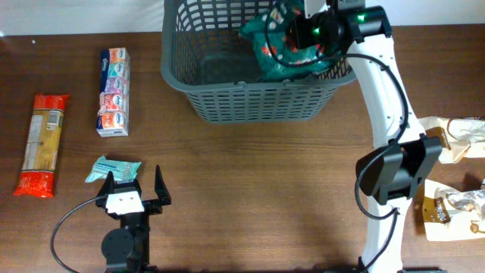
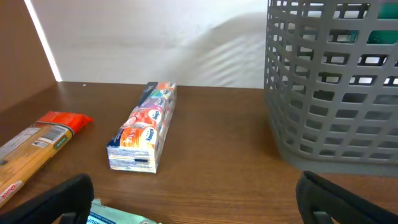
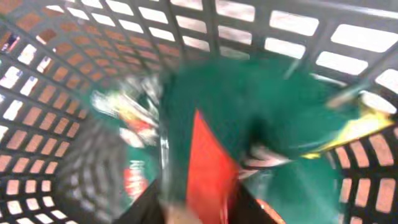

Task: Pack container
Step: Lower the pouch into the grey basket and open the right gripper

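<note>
The container (image 1: 250, 102) is a dark grey lattice basket at the table's back centre; its slotted wall also fills the right of the left wrist view (image 2: 336, 93) and surrounds the right wrist view (image 3: 50, 93). My right gripper (image 1: 294, 38) hangs inside its right half. A green packet (image 1: 274, 51) with a red patch lies between the fingers (image 3: 199, 205). That view is blurred, so the packet (image 3: 280, 112) may be pinched or loose. My left gripper (image 1: 135, 184) stands wide open low over the front left of the table (image 2: 199, 208), nothing between its fingers.
A small teal packet (image 1: 114, 168) lies just ahead of the left fingers, its corner showing (image 2: 118, 216). A colourful long box (image 1: 114, 91) and an orange pasta packet (image 1: 42, 144) lie at the left. More packets (image 1: 458, 201) sit on paper at the right edge.
</note>
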`<state>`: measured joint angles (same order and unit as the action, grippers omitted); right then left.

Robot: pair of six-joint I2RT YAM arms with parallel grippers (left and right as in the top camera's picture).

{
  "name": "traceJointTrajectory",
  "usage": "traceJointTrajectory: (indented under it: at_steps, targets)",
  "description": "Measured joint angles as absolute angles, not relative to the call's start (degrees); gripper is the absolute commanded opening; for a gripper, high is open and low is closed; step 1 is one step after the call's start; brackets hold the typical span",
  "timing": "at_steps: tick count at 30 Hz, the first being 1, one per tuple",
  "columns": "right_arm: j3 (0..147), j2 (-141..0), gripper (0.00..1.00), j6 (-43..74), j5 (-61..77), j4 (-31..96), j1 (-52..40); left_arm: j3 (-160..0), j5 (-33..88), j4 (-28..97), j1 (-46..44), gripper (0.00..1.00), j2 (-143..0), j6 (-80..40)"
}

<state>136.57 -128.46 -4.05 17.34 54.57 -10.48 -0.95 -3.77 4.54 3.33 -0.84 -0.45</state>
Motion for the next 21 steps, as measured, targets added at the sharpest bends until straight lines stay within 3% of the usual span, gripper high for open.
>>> traceJointTrajectory:
  at_steps: [5, 14, 18, 21]
  targets:
    - [136.59, -128.31, 0.73, -3.97, 17.08, 53.82, -10.48, -0.95, -3.77, 4.54, 3.33, 0.99, -0.84, -0.45]
    - [137.01, -128.31, 0.87, -4.49, 15.88, 53.78, -10.48, -0.95, -3.77, 4.54, 3.33, 0.99, -0.84, -0.45]
    - [140.68, -128.33, 0.88, -4.45, 12.53, 55.86, -10.15, -0.95, -3.77, 4.54, 3.33, 0.99, -0.84, -0.45]
    - [147.37, -128.33, 0.96, -4.25, 7.40, 59.53, -9.15, -0.95, -3.77, 4.54, 3.33, 0.99, -0.84, -0.45]
